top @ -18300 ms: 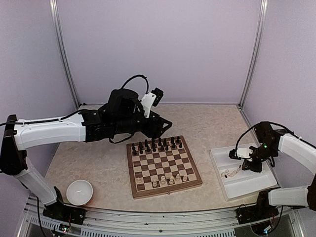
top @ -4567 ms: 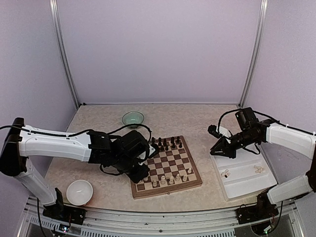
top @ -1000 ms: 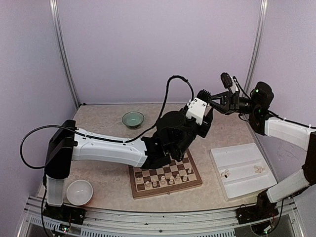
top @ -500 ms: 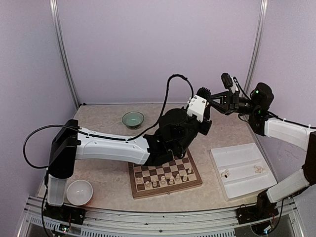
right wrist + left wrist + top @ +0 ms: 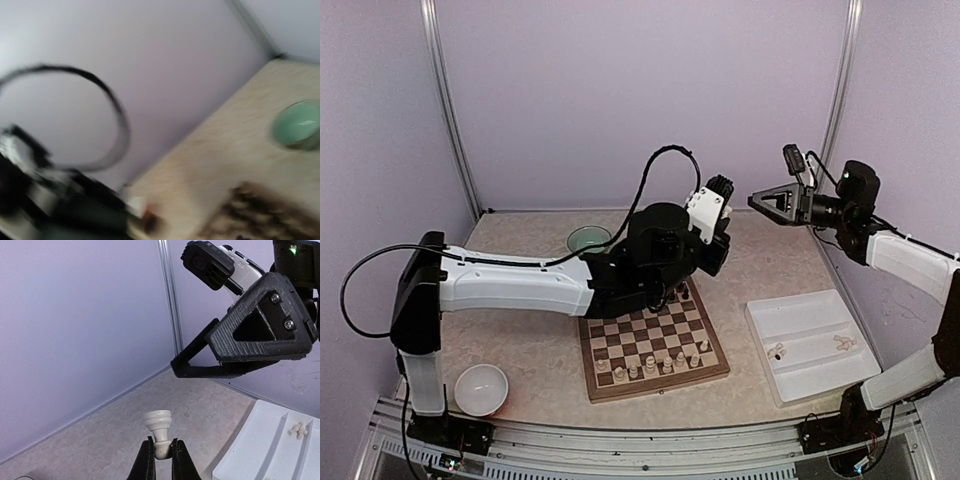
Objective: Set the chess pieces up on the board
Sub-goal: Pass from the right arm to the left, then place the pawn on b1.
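Your left gripper (image 5: 161, 452) is clamped on a cream chess piece (image 5: 159, 427), held high just beside the right gripper (image 5: 176, 368), whose jaws are open, so the carry seems next: lower it upright onto a free near-row square of the board (image 5: 660, 388).

My left arm (image 5: 510, 285) reaches from the lower left to the centre of the frame. It holds my left pincer (image 5: 717, 243) raised over the far edge of the square wooden chessboard with brown and pale squares (image 5: 660, 388). I cannot make out that pincer's jaws from here. My right pincer (image 5: 756, 199) hangs in the upper right, pointing left, apart from the left one. Small cream wooden chessmen (image 5: 650, 364) stand on the board's near rows. A white rectangular plastic tray (image 5: 815, 325) lies at right. A green bowl (image 5: 588, 240) sits behind the arm, and a white bowl (image 5: 480, 388) at lower left.
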